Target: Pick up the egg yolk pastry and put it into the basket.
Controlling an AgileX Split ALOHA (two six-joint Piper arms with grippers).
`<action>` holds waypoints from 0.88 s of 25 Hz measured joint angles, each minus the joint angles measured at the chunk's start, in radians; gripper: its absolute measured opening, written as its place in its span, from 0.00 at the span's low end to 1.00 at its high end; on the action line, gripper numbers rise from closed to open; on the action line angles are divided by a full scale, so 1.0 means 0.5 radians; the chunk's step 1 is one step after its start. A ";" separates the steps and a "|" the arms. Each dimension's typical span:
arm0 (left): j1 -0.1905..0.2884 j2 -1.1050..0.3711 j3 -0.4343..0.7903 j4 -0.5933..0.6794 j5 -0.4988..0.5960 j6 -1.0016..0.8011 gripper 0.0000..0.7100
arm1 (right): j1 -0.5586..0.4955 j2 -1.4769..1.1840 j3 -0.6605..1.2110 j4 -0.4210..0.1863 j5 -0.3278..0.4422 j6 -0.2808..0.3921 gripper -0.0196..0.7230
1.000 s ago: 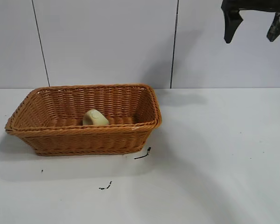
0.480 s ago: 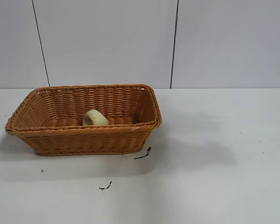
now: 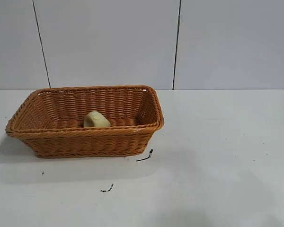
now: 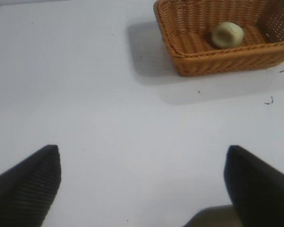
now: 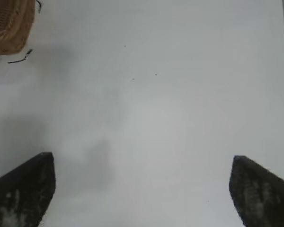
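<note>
No brand, label or readable writing shows anywhere; the only marks are a few short black scribbles (image 3: 145, 156) on the white table (image 3: 217, 161) just in front of the basket's right corner.

The basket (image 3: 85, 142) stands on the left part of the table, its long axis running left to right across the exterior view. The egg yolk pastry (image 3: 96, 119) lies inside it on the woven floor, near the front wall and about midway along the length. It seems tipped on its side, with a flatter round face turned toward the left and front; I cannot make out a clear long axis.

Neither arm appears in the exterior view. The left gripper (image 4: 142, 187) hangs above bare table, fingers spread wide, holding nothing, with the basket well beyond it. The right gripper (image 5: 142, 189) is likewise wide apart and empty over bare table.
</note>
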 joint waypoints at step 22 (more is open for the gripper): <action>0.000 0.000 0.000 0.000 0.000 0.000 0.98 | 0.000 -0.755 0.187 -0.005 0.077 0.017 0.96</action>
